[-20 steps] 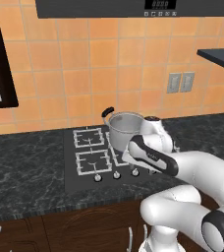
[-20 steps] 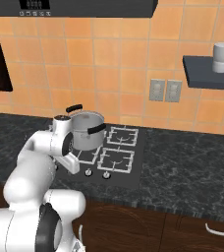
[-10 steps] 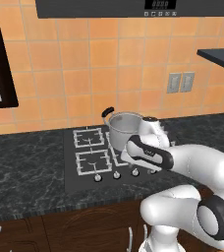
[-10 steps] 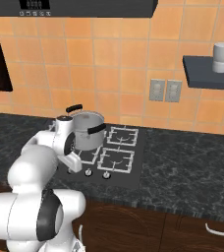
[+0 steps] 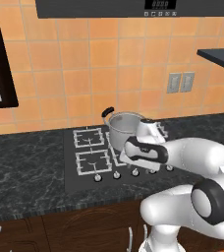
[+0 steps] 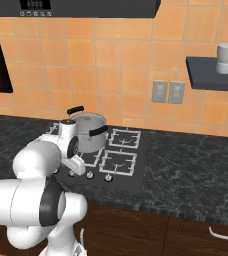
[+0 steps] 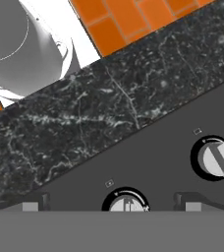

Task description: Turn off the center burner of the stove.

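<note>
Gripper (image 6: 77, 165) low over the stove's (image 5: 84, 179) front knob row, at six o'clock from the center burner (image 5: 118, 153), where a steel pot (image 5: 124, 127) sits; hand view has one knob (image 7: 126, 203) at six o'clock and another at about three o'clock; finger spread — cannot tell.

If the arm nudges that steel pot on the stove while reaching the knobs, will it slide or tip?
The pot looks squat and wide, so it would probably scrape along rather than tip. It sits on the wire grates, which likely catch its base. Its black handle juts toward the arm and is probably the first contact.
</note>
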Motion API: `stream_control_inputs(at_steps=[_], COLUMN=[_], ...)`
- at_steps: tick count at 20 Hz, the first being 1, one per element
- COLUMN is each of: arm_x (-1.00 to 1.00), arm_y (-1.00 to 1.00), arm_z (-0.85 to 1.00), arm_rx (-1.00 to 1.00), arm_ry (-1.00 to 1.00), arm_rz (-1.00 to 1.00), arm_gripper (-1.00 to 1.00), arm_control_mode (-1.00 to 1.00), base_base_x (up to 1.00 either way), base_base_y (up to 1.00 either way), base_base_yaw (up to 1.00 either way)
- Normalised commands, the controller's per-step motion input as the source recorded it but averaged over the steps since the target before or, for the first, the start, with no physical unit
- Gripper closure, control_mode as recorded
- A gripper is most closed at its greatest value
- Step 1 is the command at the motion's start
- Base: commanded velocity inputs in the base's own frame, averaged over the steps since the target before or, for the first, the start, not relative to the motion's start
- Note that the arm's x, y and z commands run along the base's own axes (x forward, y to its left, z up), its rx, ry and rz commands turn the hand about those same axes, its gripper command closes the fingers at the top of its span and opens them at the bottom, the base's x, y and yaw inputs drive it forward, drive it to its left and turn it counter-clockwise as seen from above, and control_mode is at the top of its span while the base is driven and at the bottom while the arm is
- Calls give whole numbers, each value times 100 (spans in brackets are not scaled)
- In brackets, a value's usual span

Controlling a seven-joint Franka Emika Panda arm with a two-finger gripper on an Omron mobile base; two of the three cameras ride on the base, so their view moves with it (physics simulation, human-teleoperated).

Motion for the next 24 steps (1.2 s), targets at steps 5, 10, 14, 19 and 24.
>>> stream_control_inputs(at_steps=[5, 10, 14, 19, 24], arm_x=[15, 9, 11, 7, 2], arm_y=[2, 4, 1, 0, 0], arm_z=[-12, -14, -10, -10, -7], arm_rx=[0, 0, 0, 0, 0], arm_ry=[0, 0, 0, 0, 0], arm_rz=[0, 0, 0, 0, 0], arm_gripper=[-100, -100, -100, -100, -100], arm_control_mode=[-100, -100, -100, -100, -100], base_base_x=[0, 0, 0, 0, 0], base_base_y=[0, 0, 0, 0, 0], base_base_yaw=[0, 0, 0, 0, 0])
